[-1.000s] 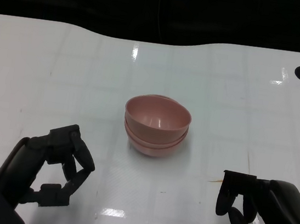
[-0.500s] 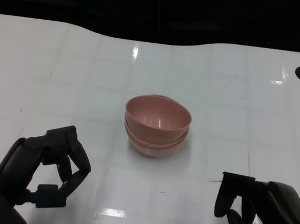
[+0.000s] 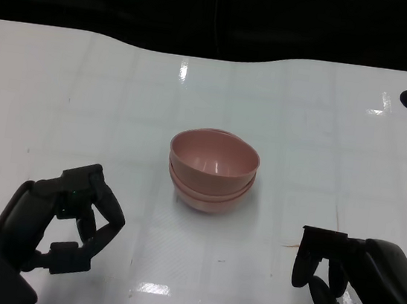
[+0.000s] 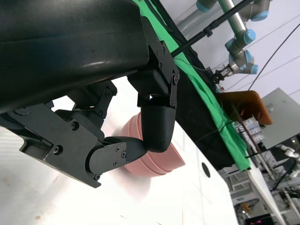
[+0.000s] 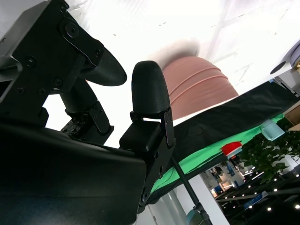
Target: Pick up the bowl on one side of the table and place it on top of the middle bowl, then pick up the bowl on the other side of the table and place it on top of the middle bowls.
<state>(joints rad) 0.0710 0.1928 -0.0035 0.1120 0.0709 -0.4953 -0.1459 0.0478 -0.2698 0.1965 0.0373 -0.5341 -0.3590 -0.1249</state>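
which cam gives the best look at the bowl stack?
Head view: the pink bowl stack sits whole and unblocked mid-table, with its rims and the top bowl's inside visible. In the left wrist view the left hand hides most of it. The right wrist view shows only its side, partly behind the right hand.

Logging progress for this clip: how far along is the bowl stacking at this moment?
Stacking looks finished: the pink bowls sit nested in one stack at mid-table, with three rims visible in the right wrist view, and no bowl remains on either side. Nothing is in hand: the left hand and right hand are both empty, near the table's front edge. Nothing appears left.
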